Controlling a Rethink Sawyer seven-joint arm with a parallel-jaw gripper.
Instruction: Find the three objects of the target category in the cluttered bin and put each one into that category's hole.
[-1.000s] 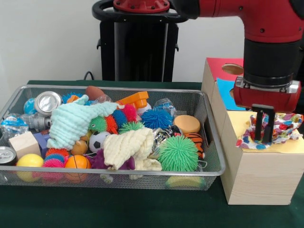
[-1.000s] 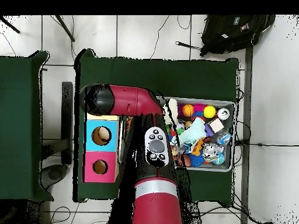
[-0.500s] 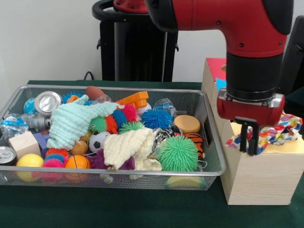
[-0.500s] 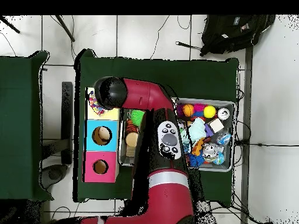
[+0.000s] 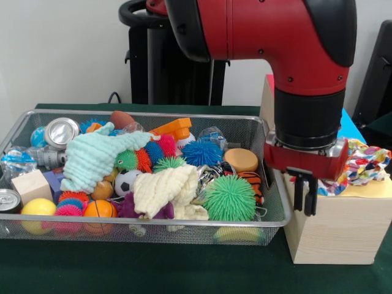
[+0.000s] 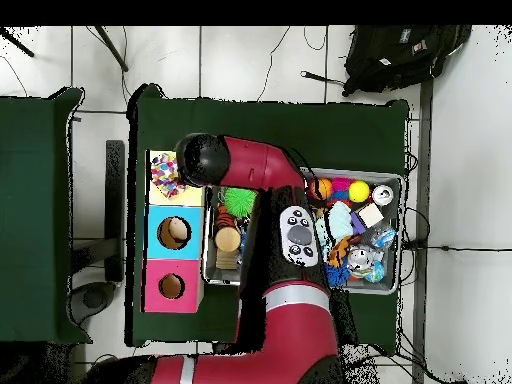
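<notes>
Centrally, a red and black Sawyer arm (image 5: 269, 37) fills the upper middle of the front view, elbow bent downward. Below and to its left, a wire mesh bin (image 5: 18, 125) spans the lower left, packed with spiky rubber balls, a mint green cloth (image 5: 92, 159), a cream cloth (image 5: 164, 190), cans and small sports balls. At lower right stands a wooden sorting box (image 5: 331, 233); a multicoloured patterned cloth (image 5: 364, 166) lies bunched on its yellow top, seemingly not yet through the hole. The gripper (image 5: 305, 197) hangs between bin and box, fingers nearly together, holding nothing. Judging by this, the cloth is not yet delivered; the next move calls for getting it through the hole.
</notes>
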